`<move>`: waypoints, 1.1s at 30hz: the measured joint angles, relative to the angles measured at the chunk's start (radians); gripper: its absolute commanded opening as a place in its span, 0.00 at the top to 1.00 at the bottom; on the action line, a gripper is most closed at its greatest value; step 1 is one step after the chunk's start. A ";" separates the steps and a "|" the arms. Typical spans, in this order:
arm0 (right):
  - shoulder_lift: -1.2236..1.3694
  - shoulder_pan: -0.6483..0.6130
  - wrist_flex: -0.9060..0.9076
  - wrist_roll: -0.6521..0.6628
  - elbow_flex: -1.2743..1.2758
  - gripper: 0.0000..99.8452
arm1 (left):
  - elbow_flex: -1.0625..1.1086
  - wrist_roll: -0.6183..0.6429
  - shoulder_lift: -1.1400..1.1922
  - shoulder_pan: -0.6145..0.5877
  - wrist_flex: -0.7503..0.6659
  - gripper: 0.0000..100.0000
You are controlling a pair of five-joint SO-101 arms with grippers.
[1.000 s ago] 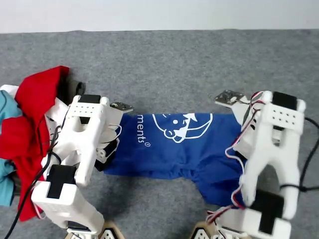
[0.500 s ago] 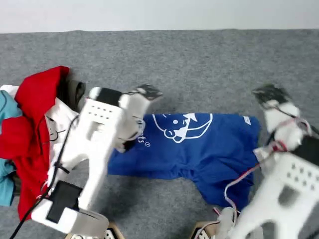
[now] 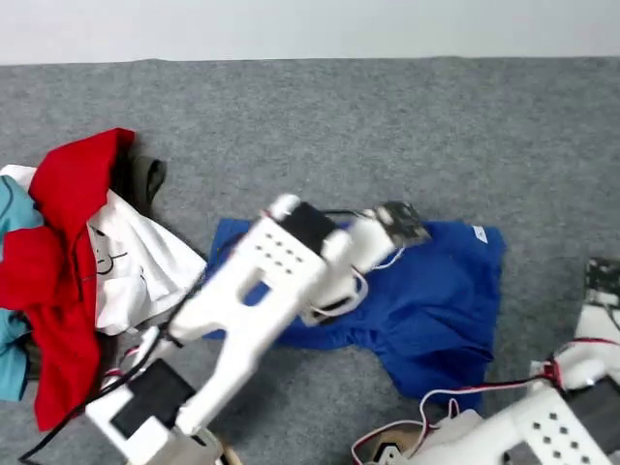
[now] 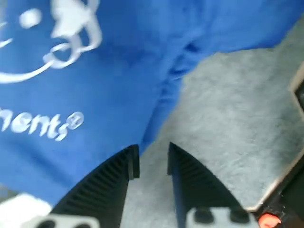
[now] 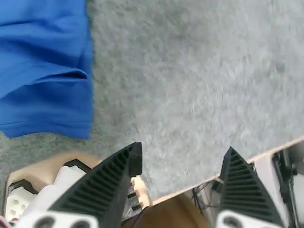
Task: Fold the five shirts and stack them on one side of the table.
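Note:
A blue shirt [image 3: 436, 281] with a white print lies spread out mid-table, its front right part bunched. My left arm stretches across it, and my left gripper [image 3: 392, 221] hovers over the shirt's near edge. In the left wrist view the left gripper [image 4: 151, 154] is open by a narrow gap with nothing in it, over the blue shirt's [image 4: 95, 71] hem and the carpet. My right gripper [image 5: 184, 154] is partly open over bare carpet near the front right corner, beside the blue shirt's [image 5: 42, 71] edge. In the high view my right gripper [image 3: 603, 281] sits at the right border.
A heap of shirts sits at the left: red [image 3: 58, 223], white [image 3: 136, 262], teal [image 3: 8, 223] and a dark one [image 3: 147, 179]. Grey carpet [image 3: 387, 126] covers the table. The table's wooden front edge [image 5: 199, 190] is close to the right gripper.
My left arm has swung right across the blue shirt. My right arm has pulled back toward the front right corner. Neither gripper holds the shirt now.

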 measured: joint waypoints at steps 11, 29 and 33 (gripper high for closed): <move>-0.068 0.095 0.000 0.000 0.018 0.73 | -0.203 0.005 0.238 0.192 -0.084 0.83; -0.086 0.095 -0.003 -0.077 0.018 0.73 | -0.821 0.005 0.733 0.344 0.006 0.83; -0.086 0.095 -0.003 -0.077 0.018 0.73 | -0.970 0.005 0.842 0.339 0.058 0.83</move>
